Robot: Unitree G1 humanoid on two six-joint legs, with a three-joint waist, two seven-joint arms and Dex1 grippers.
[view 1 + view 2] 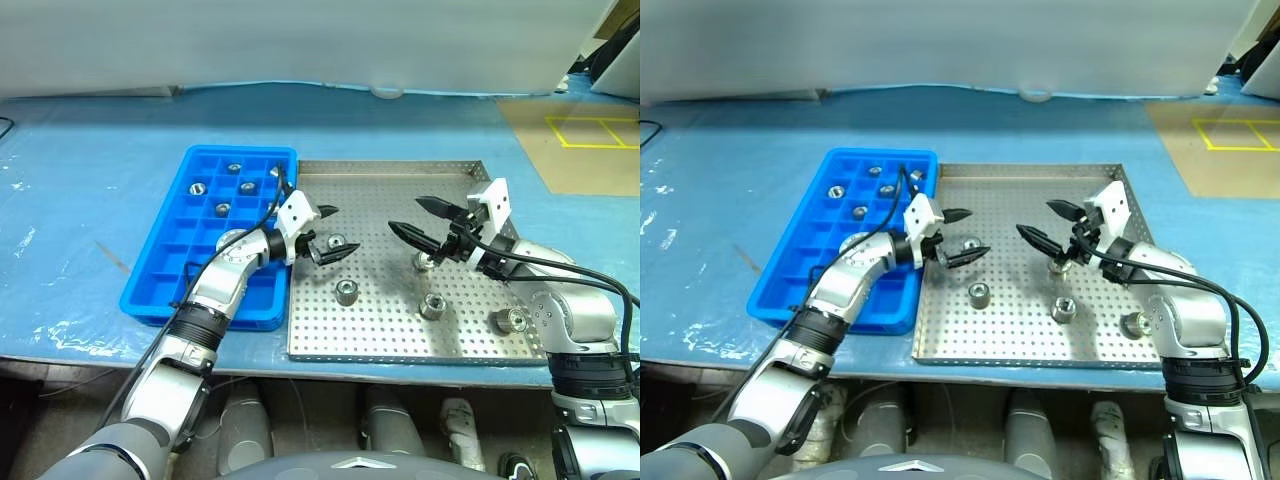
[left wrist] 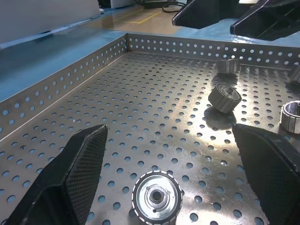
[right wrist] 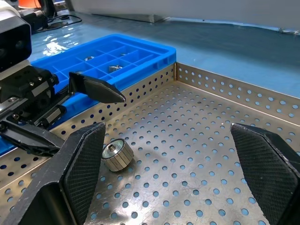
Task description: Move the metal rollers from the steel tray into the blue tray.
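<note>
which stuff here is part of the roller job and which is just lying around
Part of the job:
- metal rollers, some in the steel tray, some already in the blue one
- steel tray
- blue tray
- left gripper and right gripper, fingers open, over the steel tray

Just lying about:
- blue table cover
- yellow floor marking

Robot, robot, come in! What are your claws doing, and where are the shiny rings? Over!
Left end effector open, empty, over a roller. Right end effector open, empty. Five metal rollers on steel tray, five in blue tray. Nothing in the way.
</note>
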